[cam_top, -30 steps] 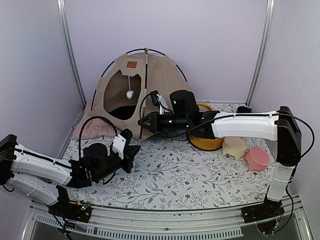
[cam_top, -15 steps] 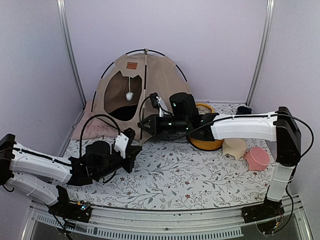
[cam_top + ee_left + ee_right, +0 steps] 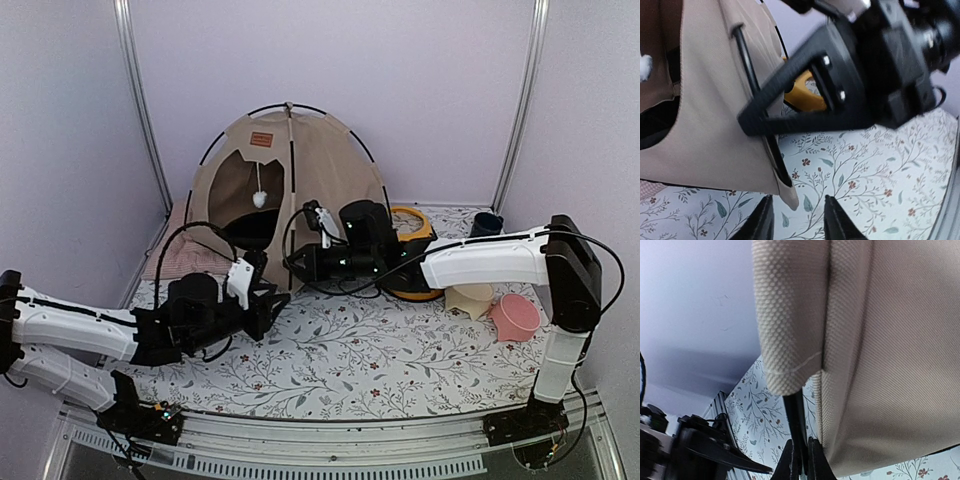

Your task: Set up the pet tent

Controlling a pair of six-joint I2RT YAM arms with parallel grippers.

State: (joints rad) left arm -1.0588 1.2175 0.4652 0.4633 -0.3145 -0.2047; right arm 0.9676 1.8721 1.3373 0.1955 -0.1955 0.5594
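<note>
Domed pet tent (image 3: pixel 335 175) on floral table (image 3: pixel 400 350)

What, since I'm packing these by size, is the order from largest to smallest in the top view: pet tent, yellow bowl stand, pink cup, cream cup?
1. pet tent
2. yellow bowl stand, partly hidden by the right arm
3. pink cup and cream cup: they look alike, so not ranked

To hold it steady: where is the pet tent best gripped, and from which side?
Grip the black pole end below the fabric sleeve at the front corner of the pet tent, coming from the front: it is stiff, exposed and narrow; cloth would likely slip.
</note>
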